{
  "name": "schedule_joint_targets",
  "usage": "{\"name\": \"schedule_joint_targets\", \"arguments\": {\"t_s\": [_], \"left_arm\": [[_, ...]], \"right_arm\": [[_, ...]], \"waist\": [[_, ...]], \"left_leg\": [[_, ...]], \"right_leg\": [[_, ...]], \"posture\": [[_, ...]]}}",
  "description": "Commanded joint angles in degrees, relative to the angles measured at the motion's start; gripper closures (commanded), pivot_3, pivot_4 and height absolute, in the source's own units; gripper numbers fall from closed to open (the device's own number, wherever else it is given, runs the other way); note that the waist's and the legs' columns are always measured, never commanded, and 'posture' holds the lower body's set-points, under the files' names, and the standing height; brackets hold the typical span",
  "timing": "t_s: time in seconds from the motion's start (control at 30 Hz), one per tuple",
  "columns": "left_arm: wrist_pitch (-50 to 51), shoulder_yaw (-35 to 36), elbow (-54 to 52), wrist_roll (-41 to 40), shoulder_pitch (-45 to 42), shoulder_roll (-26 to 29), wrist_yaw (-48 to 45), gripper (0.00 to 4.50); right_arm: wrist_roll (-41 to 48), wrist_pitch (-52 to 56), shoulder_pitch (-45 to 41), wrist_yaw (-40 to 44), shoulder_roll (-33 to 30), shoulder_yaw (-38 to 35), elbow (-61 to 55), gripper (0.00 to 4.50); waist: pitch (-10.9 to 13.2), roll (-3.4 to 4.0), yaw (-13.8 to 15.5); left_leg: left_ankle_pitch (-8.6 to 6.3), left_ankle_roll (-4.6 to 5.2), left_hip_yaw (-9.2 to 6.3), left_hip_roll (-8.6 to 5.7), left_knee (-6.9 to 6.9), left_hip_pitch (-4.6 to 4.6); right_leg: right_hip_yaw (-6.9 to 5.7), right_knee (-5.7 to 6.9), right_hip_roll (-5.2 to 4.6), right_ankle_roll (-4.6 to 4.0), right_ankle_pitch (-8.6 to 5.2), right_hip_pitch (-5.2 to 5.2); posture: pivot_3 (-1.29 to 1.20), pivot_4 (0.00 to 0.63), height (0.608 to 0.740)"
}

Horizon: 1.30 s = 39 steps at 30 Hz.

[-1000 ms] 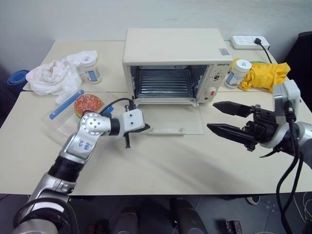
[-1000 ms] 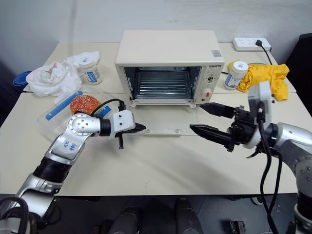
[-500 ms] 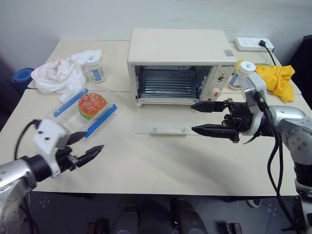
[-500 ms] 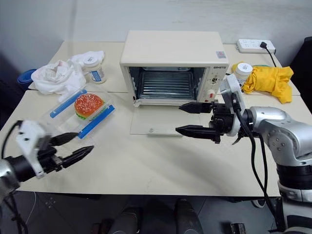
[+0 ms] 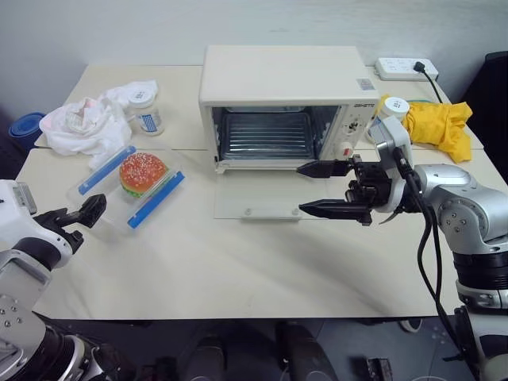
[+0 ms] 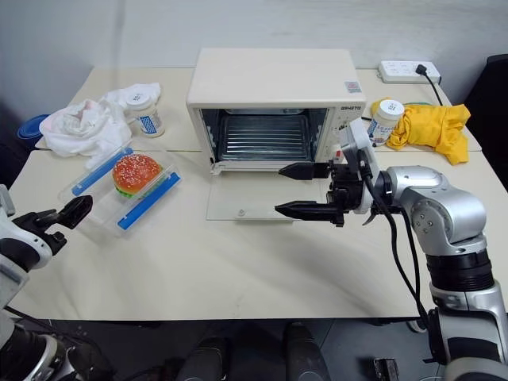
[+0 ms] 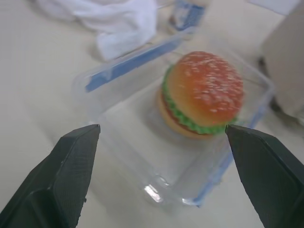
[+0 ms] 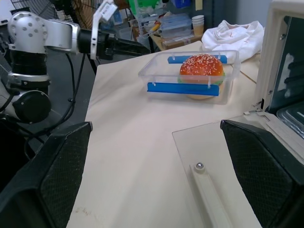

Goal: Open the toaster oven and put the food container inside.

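Clear food container with blue strips shows a red-bunned burger.

My left gripper, shut a second ago by the front edge of the cream-white toaster oven's dropped glass door, now sits out at the table's left edge with fingers spread, facing the clear blue-edged food container. My right gripper has drawn in over the door.

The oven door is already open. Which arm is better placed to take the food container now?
Left. The left gripper is open beside the container and aimed at it, with the burger between its jaws in the wrist view. The right gripper hangs over the open oven door, farther from the container.
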Motion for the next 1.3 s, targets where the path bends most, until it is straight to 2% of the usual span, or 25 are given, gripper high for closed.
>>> {"name": "schedule_joint_targets", "arguments": {"t_s": [0.03, 0.17, 0.4, 0.57, 0.6, 0.67, 0.8, 1.03, 1.1, 1.17, 1.3], "left_arm": [[-0.4, 1.5, 3.0, 2.2, -3.1, -0.4, 6.7, 0.02], [-0.4, -1.2, 6.6, 0.5, -4.3, -0.1, 9.9, 0.02], [-0.4, -2.0, 16.6, -1.2, -10.4, -3.2, 19.4, 0.02], [-0.4, -2.0, 22.3, -2.7, -14.3, -1.7, 23.8, 0.02], [-0.4, -2.1, 23.4, -3.1, -14.9, -1.4, 24.5, 0.4], [-0.4, -2.1, 24.9, -3.7, -16.1, -0.8, 25.8, 0.76], [-0.4, -1.9, 27.2, -4.1, -17.5, 0.8, 27.9, 1.85], [-0.4, -3.2, 29.4, -5.7, -15.7, 4.5, 28.9, 3.91], [-0.4, -7.1, 30.4, -8.4, -12.8, 9.4, 26.8, 4.37], [-0.4, -8.8, 31.3, -12.4, -10.5, 13.9, 24.3, 4.37], [-0.4, -9.4, 33.0, -19.7, -7.9, 19.6, 22.1, 4.37]], "right_arm": [[0.6, -0.5, -0.2, -1.7, 1.3, -1.4, -3.3, 0.0], [1.3, 0.1, 0.5, -3.0, 1.9, -1.9, -5.0, 0.0], [4.4, 2.0, 4.4, -7.2, 2.1, -4.3, -10.5, 0.0], [5.8, 2.9, 5.7, -9.2, 2.1, -5.0, -12.9, 0.0], [6.2, 3.1, 5.9, -9.7, 2.0, -5.3, -13.3, 0.0], [6.8, 3.3, 6.1, -10.4, 1.8, -5.8, -13.7, 0.0], [7.2, 3.7, 6.6, -11.1, 1.5, -6.4, -14.2, 0.0], [9.9, 6.7, 8.4, -11.8, -0.3, -7.5, -15.3, 0.0], [12.1, 8.2, 10.0, -10.6, -2.3, -8.5, -17.2, 0.0], [12.5, 8.5, 11.4, -11.4, -3.6, -9.6, -18.4, 0.0], [13.1, 8.3, 13.5, -12.6, -4.5, -11.7, -18.8, 0.0]], "waist": [[0.0, 0.0, 0.0], [0.0, -0.01, 0.1], [0.0, -0.05, 0.3], [0.0, -0.1, 0.0], [0.0, -0.1, -0.1], [0.0, -0.1, 0.1], [0.0, -0.1, 0.2], [0.0, -0.1, 0.1], [0.0, -0.11, 0.1], [0.0, -0.11, -0.2], [0.0, -0.13, 0.1]], "left_leg": [[0.0, -0.01, 0.0, 0.0, 0.02, 0.0], [0.01, -0.08, 0.0, -0.01, 0.02, 0.01], [0.02, -0.19, -0.01, -0.05, 0.05, -0.04], [0.02, -0.21, -0.03, -0.06, 0.07, -0.05], [0.02, -0.23, 0.02, -0.05, 0.04, 0.0], [0.02, -0.24, 0.02, -0.04, 0.02, 0.01], [0.03, -0.26, 0.01, -0.06, 0.04, 0.01], [0.03, -0.28, 0.0, -0.06, 0.02, -0.04], [0.03, -0.28, 0.0, -0.06, 0.01, -0.03], [0.03, -0.29, 0.02, -0.03, -0.04, -0.08], [0.03, -0.29, 0.02, -0.03, -0.09, -0.05]], "right_leg": [[0.0, 0.01, 0.0, 0.0, 0.0, 0.0], [0.01, 0.02, -0.01, 0.0, 0.0, 0.01], [0.0, 0.01, -0.07, 0.03, 0.02, 0.01], [-0.02, 0.02, -0.07, 0.04, 0.02, 0.01], [0.01, 0.02, -0.07, 0.04, 0.02, 0.0], [0.01, 0.04, -0.06, 0.04, 0.02, -0.02], [0.01, 0.06, -0.07, 0.04, 0.02, -0.01], [0.0, 0.03, -0.08, 0.04, 0.02, -0.03], [0.0, 0.03, -0.08, 0.04, 0.02, -0.03], [0.03, 0.05, -0.07, 0.04, 0.02, -0.14], [0.02, 0.06, -0.07, 0.01, 0.0, -0.15]], "posture": [[0.0, 0.15, 0.74], [0.0, 0.15, 0.74], [0.0, 0.15, 0.74], [0.0, 0.15, 0.74], [0.0, 0.15, 0.74], [0.0, 0.15, 0.74], [0.0, 0.15, 0.74], [0.0, 0.15, 0.74], [0.0, 0.15, 0.74], [0.0, 0.15, 0.74], [0.0, 0.15, 0.74]]}}
